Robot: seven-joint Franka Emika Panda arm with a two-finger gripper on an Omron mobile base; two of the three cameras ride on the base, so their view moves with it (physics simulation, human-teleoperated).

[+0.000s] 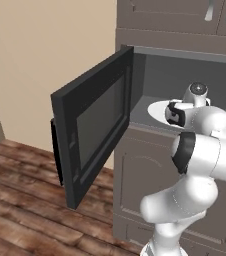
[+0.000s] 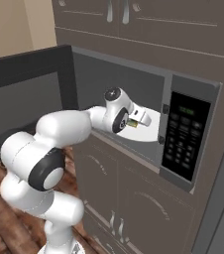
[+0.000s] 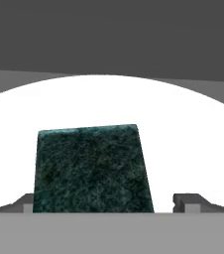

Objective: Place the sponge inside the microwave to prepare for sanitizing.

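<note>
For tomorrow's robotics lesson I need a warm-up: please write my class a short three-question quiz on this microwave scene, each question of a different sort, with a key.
1. True or false: the black glass-window door of the wide dark grey microwave is shut.
2. The small sponge with a dark green face lies on: A) the wood floor, B) the white round turntable, C) the black keypad panel.
3. Fill in: in the hand view, the jaws of the white arm's gripper stand ____, one finger tip either side of the sponge.

Key: 1 false; 2 B; 3 open.
</note>
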